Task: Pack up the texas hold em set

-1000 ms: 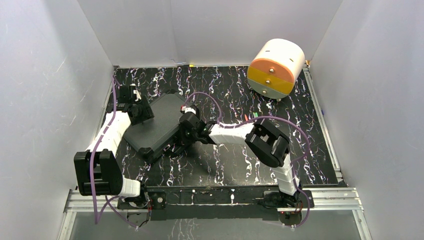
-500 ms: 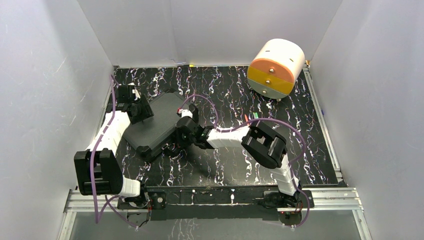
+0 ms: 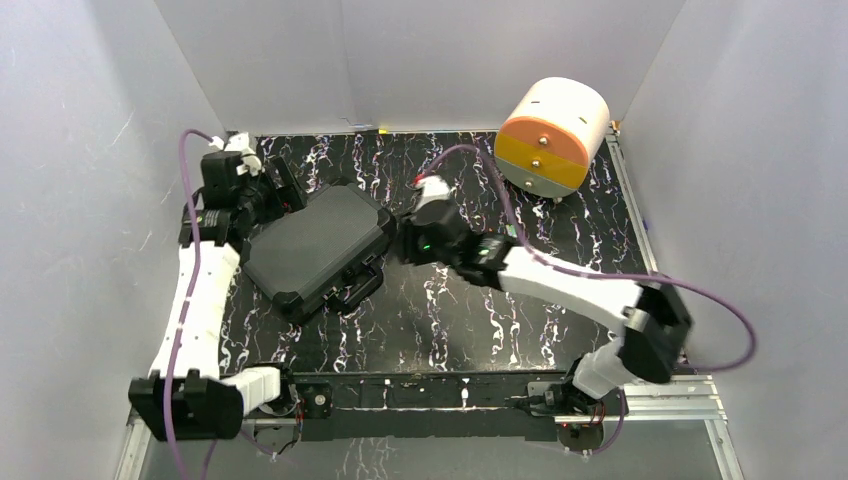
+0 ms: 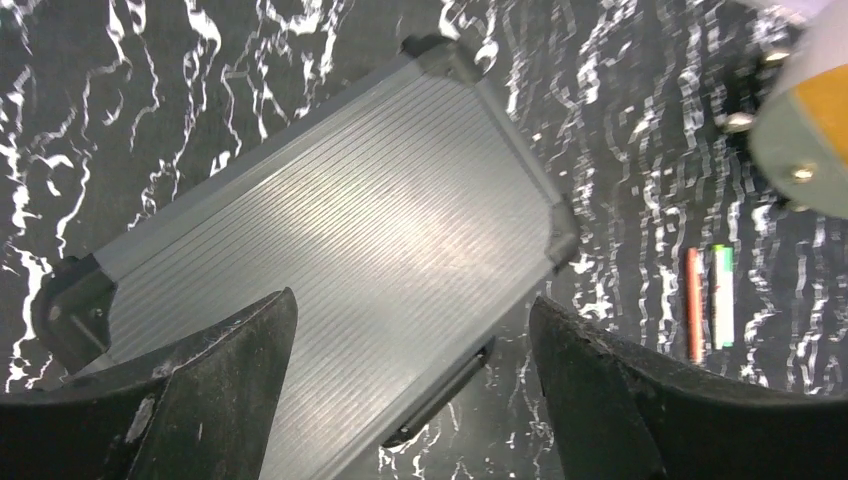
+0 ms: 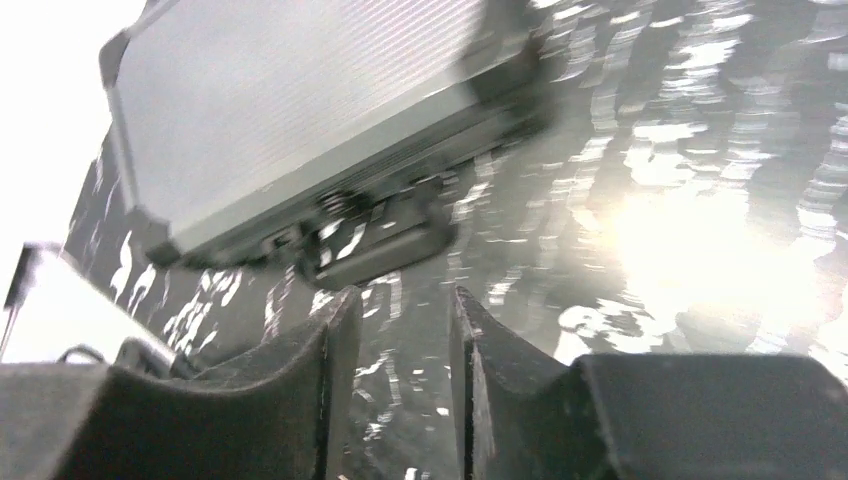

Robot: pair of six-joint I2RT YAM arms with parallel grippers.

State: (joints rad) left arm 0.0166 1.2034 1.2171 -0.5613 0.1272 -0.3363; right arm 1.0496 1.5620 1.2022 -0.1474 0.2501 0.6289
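Top view: the case (image 3: 315, 250) lies shut, left of centre on the table (image 3: 470, 330). The left gripper (image 3: 272, 195), upper left, hangs beside its far corner, and the right gripper (image 3: 405, 245) sits just off its right edge. Any withdrawal should go straight up, so as not to nudge the case.

Left wrist view: the jaws are spread wide and empty above the ribbed grey lid (image 4: 340, 250).

Right wrist view: the jaws are partly open, with nothing between them. The handle (image 5: 385, 240) sticks out from the front edge, though it is blurred.

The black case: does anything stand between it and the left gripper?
Nothing visible does. In the left wrist view, the open left gripper looks straight at the closed black case, with no object between them. The red and green pens lie off to one side, past the case's corner.
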